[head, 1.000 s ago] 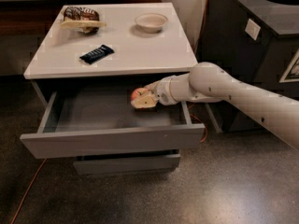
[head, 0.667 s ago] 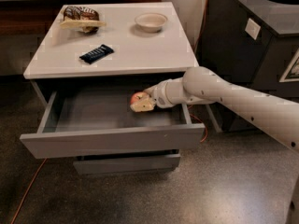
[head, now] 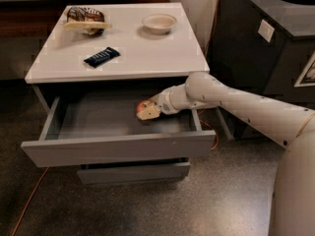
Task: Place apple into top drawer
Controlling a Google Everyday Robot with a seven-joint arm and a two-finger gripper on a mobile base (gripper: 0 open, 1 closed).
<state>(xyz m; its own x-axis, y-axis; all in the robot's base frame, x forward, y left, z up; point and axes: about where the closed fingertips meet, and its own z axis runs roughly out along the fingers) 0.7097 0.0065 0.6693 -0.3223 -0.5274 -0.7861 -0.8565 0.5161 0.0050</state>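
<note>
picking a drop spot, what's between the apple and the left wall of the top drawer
Nothing: the camera view shows bare grey floor from the apple, held in the gripper inside the top drawer, to its left wall.

Looks down at a slant from high in front of the cabinet [head: 147,53], facing its white top and the open top drawer [head: 118,149]. Stands near enough to fill most of the frame with both, with the arm [head: 246,107] stretched in from the lower right edge. Catches the gripper [head: 149,112] near mid-frame, over the drawer's right half, clasped on the apple [head: 142,105].
</note>
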